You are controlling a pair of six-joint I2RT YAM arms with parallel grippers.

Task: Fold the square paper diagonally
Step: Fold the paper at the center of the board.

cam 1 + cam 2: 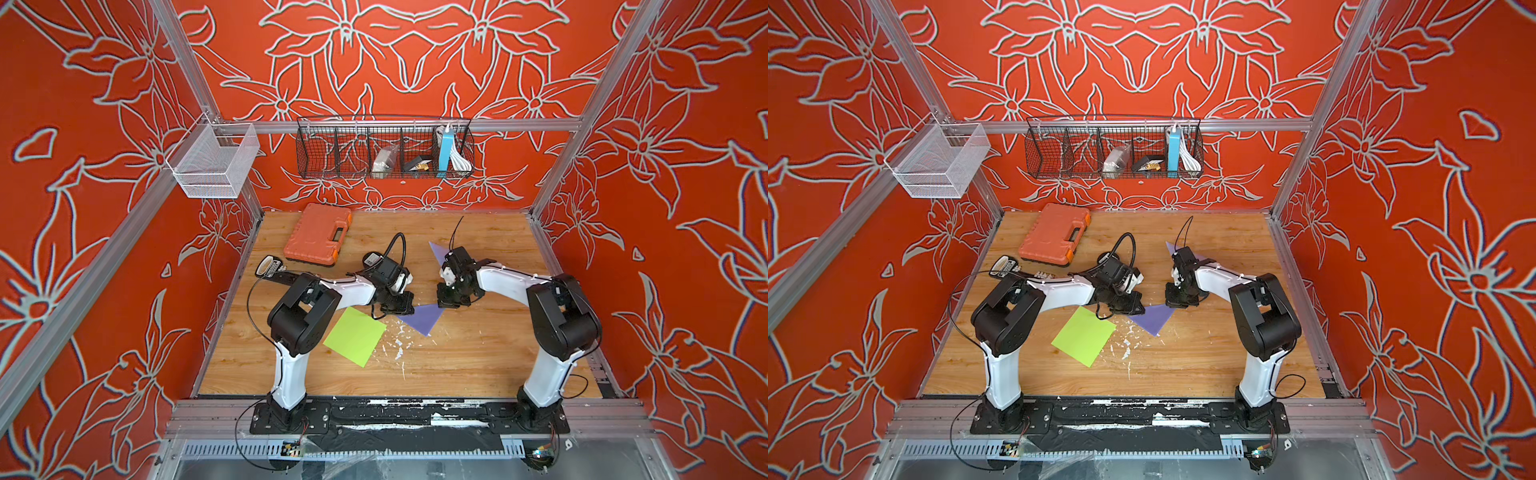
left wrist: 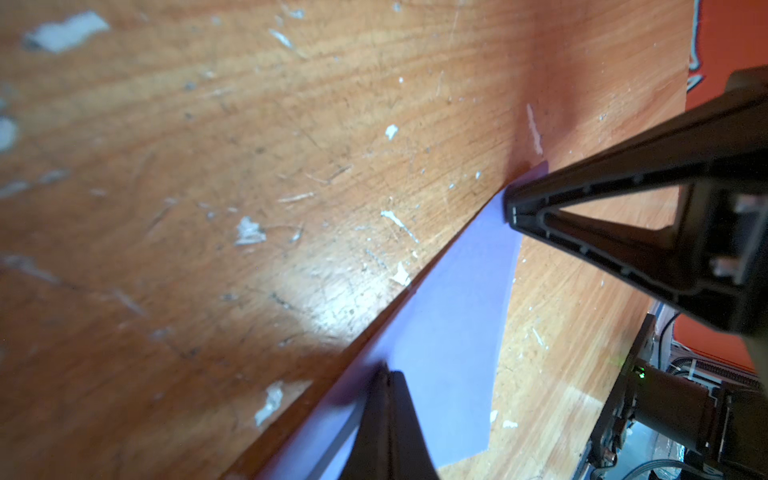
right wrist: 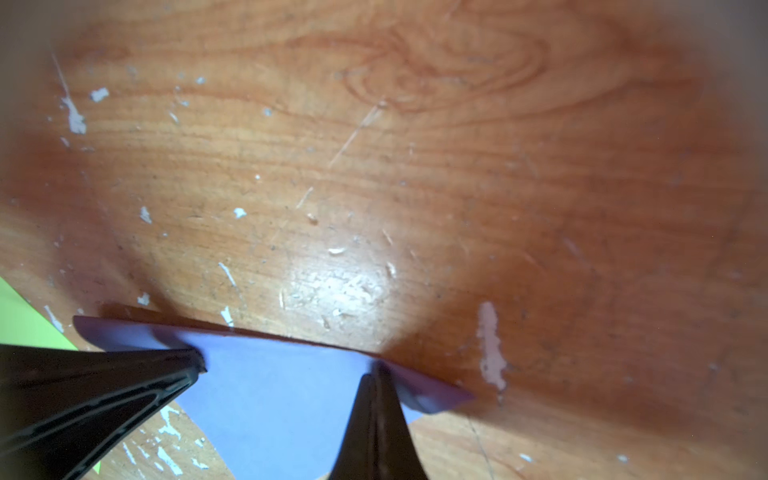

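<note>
A purple paper lies on the wooden table as a triangle, its point toward the front. Along its long far edge both grippers stand tip-down. My left gripper is shut, and its tip rests on the paper near one end of that edge. The right gripper is shut too, touching the paper near the other end. That edge bows slightly off the wood and one corner curls up. A flat lime-green square paper lies front-left of the purple one, partly under my left arm.
An orange tool case sits at the back left, with a small black device at the left edge. Another purple triangle shows behind the right wrist. White flakes dot the wood. A black wire basket and a white mesh basket hang on the frame.
</note>
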